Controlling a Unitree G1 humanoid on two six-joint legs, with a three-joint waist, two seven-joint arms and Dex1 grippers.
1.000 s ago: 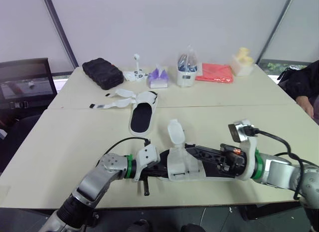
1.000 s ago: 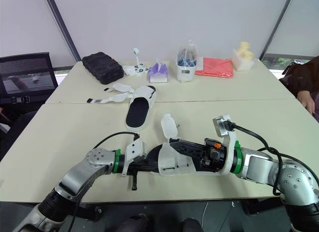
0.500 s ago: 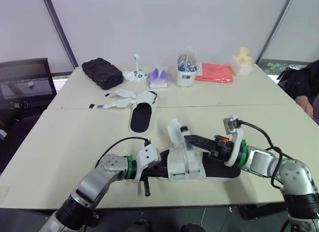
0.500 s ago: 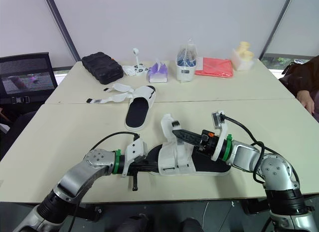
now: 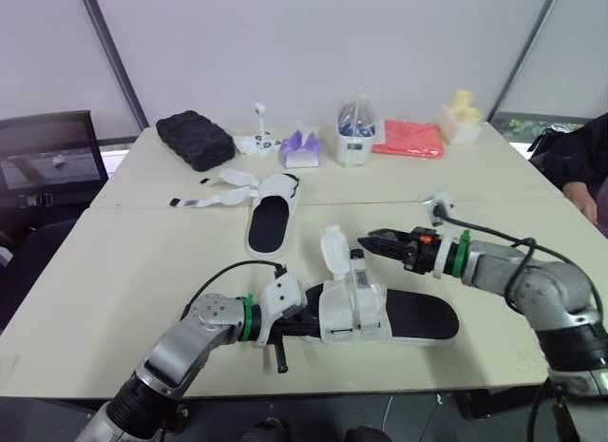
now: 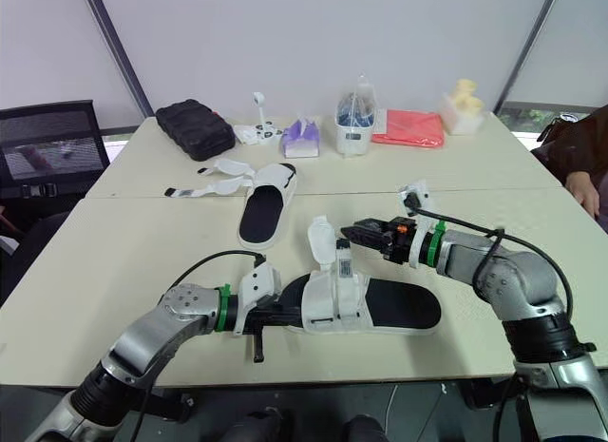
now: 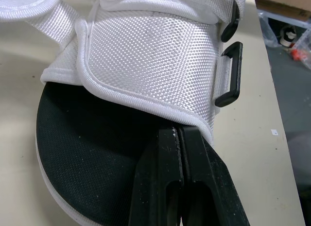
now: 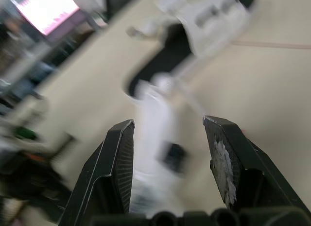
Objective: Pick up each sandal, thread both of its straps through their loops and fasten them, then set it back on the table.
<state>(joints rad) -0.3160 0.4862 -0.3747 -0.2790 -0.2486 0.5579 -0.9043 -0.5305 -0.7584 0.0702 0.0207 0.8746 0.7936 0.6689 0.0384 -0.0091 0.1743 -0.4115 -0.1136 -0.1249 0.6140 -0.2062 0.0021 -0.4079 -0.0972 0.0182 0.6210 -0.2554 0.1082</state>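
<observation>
White woven-fabric sandal with black insole [image 5: 423, 317]: flat on beige table [image 5: 123, 271], close to the front edge, toe end toward the left arm, heel toward the right. One white strap flap [image 5: 333, 252] standing upright at the far side of the upper, unfastened. Black plastic loops [image 7: 229, 75] on the side of the upper, nothing threaded through the one in clear sight.

Left gripper [image 7: 179, 133]: low on the table at the toe end, both black fingers pressed together, tips pinching the sandal right at the hem of the white upper where it meets the insole.

Right gripper [image 5: 365, 241]: above the table just beyond the sandal, pointing toward the upright flap, near it but not touching. Fingers [image 8: 119, 158] partly open, nothing between them.

Second white sandal with black insole [image 5: 271, 219]: farther back, across the seam between the two table tops, well apart from both grippers. Loose white straps [image 5: 220, 187] splayed out flat to its left, undone.

Along the far table side, left to right: black padded pouch [image 5: 195, 138], small white gadget [image 5: 258, 138], purple tissue pack [image 5: 302, 149], white tub with clear plastic bag [image 5: 356, 133], red folded cloth [image 5: 408, 138], pale yellow-and-white block [image 5: 461, 117].

Person in dark sleeve [image 5: 575, 157] at the right edge, hand resting by the table. Black chair [image 5: 52, 162] at the left.
</observation>
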